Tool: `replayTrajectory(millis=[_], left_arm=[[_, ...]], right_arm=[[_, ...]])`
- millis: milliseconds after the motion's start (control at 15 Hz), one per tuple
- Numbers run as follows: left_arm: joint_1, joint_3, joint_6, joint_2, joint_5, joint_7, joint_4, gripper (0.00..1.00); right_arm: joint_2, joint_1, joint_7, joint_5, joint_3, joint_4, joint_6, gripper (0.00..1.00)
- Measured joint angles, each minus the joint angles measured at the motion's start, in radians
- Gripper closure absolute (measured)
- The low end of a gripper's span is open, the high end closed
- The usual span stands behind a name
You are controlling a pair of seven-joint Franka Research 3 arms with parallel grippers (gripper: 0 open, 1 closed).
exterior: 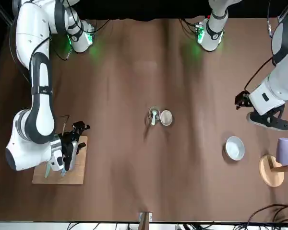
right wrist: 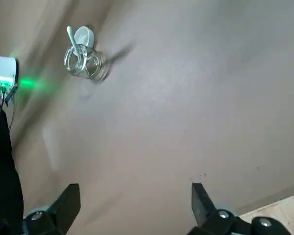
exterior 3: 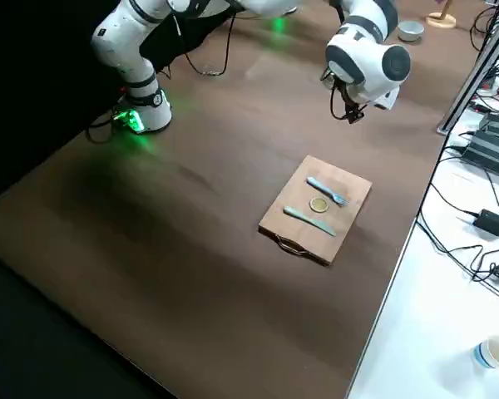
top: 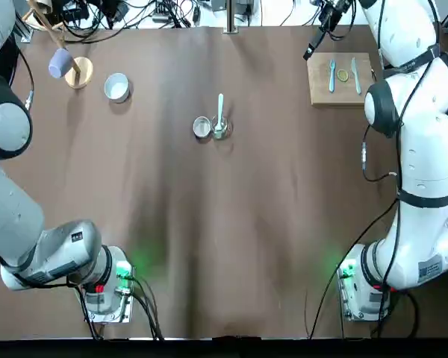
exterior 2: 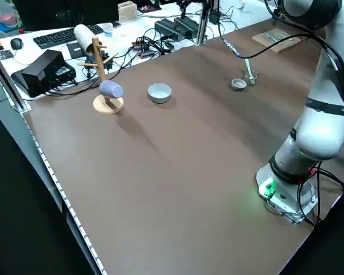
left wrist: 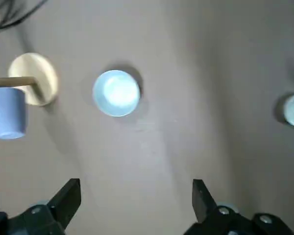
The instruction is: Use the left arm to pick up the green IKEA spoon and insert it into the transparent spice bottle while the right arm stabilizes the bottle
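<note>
Table seen from overhead, with 12 o'clock away from the robot and the dial centred on the table. At about 9 to 10 o'clock, the left gripper is raised above the table, its fingers parted and holding nothing. At 10 o'clock stands the wooden rack, with a lilac mug hung on one peg; the pale bowl sits just beside it, at the rack's 3 to 4 o'clock. Near 12 o'clock, the small round dish lies just beside the jar, at the jar's 9 o'clock. The jar is clear glass and upright; the spoon stands in it, bowl end down, its handle tilted and projecting above the rim toward 12 o'clock. Neither gripper touches jar or spoon. At 1 o'clock, the right gripper is raised near the board, toward the board's 11 o'clock, fingers spread and likewise empty. Between 1 and 2 o'clock lies the wooden board, bearing, left to right, a blue fork, a small round piece and a pale teal knife
</note>
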State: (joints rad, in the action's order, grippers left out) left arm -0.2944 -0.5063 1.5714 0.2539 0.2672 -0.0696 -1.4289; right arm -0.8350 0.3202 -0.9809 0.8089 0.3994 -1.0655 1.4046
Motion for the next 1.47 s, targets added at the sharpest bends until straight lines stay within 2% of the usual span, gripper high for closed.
replayTrajectory(millis=[333,600,733,867,933,1000,1067,1200,1467], left_arm=[[0.001,-0.001,0.000,0.000,0.016,0.011,0.000,0.00],[0.001,-0.003,0.000,0.000,0.014,0.066,0.000,0.00],[0.002,-0.002,0.000,0.000,-0.011,0.126,0.001,0.00],[0.030,0.047,0.001,-0.006,-0.066,0.153,0.003,0.00],[0.143,0.218,0.004,-0.030,-0.176,0.155,0.009,0.00],[0.208,0.309,0.006,-0.048,-0.218,0.155,0.010,0.00],[0.252,0.369,0.006,-0.066,-0.240,0.155,0.010,0.00],[0.286,0.409,0.010,-0.094,-0.254,0.165,0.003,0.00],[0.288,0.411,0.034,-0.127,-0.250,0.172,-0.037,0.00]], right_arm=[[0.027,0.012,0.210,-0.029,0.013,0.019,-0.012,0.00],[0.136,0.058,0.464,-0.182,0.015,0.033,-0.017,0.00],[0.207,0.031,0.584,-0.239,0.011,0.034,-0.052,0.00],[0.261,-0.049,0.686,-0.322,-0.052,0.033,-0.103,0.00],[0.302,-0.127,0.796,-0.452,-0.154,0.031,-0.105,0.00],[0.321,-0.157,0.846,-0.522,-0.212,0.030,-0.107,0.00],[0.342,-0.178,0.889,-0.586,-0.264,0.020,-0.110,0.00],[0.406,-0.190,0.943,-0.692,-0.322,-0.042,-0.103,0.00],[0.585,-0.233,0.953,-0.757,-0.333,-0.287,0.006,0.00]])
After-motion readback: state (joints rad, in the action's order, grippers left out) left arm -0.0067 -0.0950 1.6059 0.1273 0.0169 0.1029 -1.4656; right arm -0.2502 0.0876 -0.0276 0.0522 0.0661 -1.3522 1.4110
